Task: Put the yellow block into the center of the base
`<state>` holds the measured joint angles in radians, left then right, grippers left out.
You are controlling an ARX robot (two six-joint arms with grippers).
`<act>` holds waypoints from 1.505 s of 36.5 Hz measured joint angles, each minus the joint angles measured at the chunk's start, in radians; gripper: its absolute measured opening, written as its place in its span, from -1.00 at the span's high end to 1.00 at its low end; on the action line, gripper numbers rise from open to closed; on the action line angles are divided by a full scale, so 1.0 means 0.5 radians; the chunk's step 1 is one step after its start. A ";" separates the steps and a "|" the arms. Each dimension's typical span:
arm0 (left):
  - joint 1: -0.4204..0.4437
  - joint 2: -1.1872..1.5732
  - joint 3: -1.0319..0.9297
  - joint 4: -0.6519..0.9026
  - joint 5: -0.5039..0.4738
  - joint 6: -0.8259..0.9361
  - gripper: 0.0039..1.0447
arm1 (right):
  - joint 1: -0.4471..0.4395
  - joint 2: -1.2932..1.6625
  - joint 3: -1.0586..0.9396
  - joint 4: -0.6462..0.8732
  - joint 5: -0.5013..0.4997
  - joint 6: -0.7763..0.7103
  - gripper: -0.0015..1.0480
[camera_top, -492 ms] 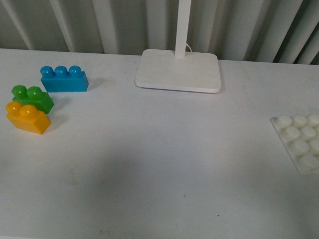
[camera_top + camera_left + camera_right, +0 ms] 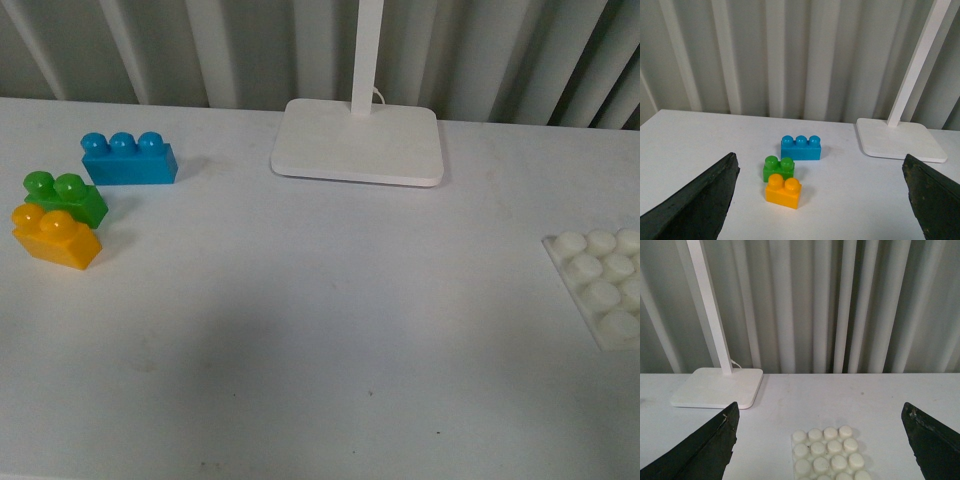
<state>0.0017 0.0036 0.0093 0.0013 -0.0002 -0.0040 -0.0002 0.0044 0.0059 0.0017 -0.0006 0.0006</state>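
- Yellow block [image 2: 56, 238]: a two-stud brick standing upright, studs upward, on the white table [image 2: 320, 350]. It lies far to the left of the lamp foot [image 2: 358, 142] and nearer the robot than that foot. The left wrist view shows it as well [image 2: 783, 190].
- Green brick [image 2: 66, 198]: a two-stud brick left of the lamp foot, directly behind the yellow block. The two are close together, and whether they touch cannot be told.
- Blue brick [image 2: 128, 159]: a three-stud brick left of the lamp foot, the nearest of the three bricks to it.
- Base [image 2: 600, 285]: a flat white studded plate lying on the table to the right of the lamp foot and nearer the robot. The edge of the front view cuts it off. The right wrist view [image 2: 827, 452] shows four studs across. It is well apart from the yellow block, on the opposite side of the lamp foot.
- Left gripper [image 2: 819, 156]: its dark fingers [image 2: 695, 210] are spread wide and hold nothing. The three bricks appear in the gap ahead of it.
- Right gripper [image 2: 820, 405]: its fingers [image 2: 700, 452] are likewise spread wide and hold nothing. The base appears between them and the lamp foot to one side.
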 joint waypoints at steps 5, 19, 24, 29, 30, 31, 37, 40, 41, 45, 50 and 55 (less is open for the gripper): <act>0.000 0.000 0.000 0.000 0.000 -0.001 -0.88 | 0.000 0.000 0.000 0.000 0.000 0.000 -0.82; 0.000 0.000 0.000 0.000 0.000 0.000 -0.88 | -0.048 0.096 0.083 -0.209 -0.142 0.001 -0.82; 0.000 0.000 0.000 0.000 0.001 0.000 -0.88 | -0.462 1.035 0.396 -0.349 -0.665 -0.147 -0.82; 0.000 -0.001 0.000 0.000 0.000 0.000 -0.88 | -0.707 1.851 0.547 0.223 -0.812 -0.363 -0.82; 0.000 -0.001 0.000 0.000 0.000 0.000 -0.88 | -0.724 1.958 0.572 0.293 -0.820 -0.382 -0.82; 0.000 -0.001 0.000 0.000 0.001 0.000 -0.88 | -0.744 2.116 0.616 0.381 -0.824 -0.430 -0.82; 0.000 -0.001 0.000 0.000 0.000 0.000 -0.88 | -0.738 2.994 0.880 0.790 -0.793 -0.542 -0.82; 0.000 -0.001 0.000 0.000 0.000 0.000 -0.88 | -0.690 3.304 0.993 0.899 -0.725 -0.554 -0.82; 0.000 -0.001 0.000 0.000 0.000 0.000 -0.88 | -0.681 3.359 1.015 0.909 -0.719 -0.552 -0.82; 0.000 -0.001 0.000 0.000 0.000 0.000 -0.88 | -0.617 3.619 1.128 0.964 -0.636 -0.545 -0.82; 0.000 -0.001 0.000 0.000 0.000 0.000 -0.88 | -0.562 3.810 1.231 0.978 -0.578 -0.529 -0.82; 0.000 -0.001 0.000 0.000 0.000 0.000 -0.88 | -0.508 3.991 1.349 0.978 -0.541 -0.494 -0.82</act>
<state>0.0017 0.0032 0.0093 0.0013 -0.0002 -0.0040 -0.2543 1.9999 0.6804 0.4908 -0.2710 -0.2462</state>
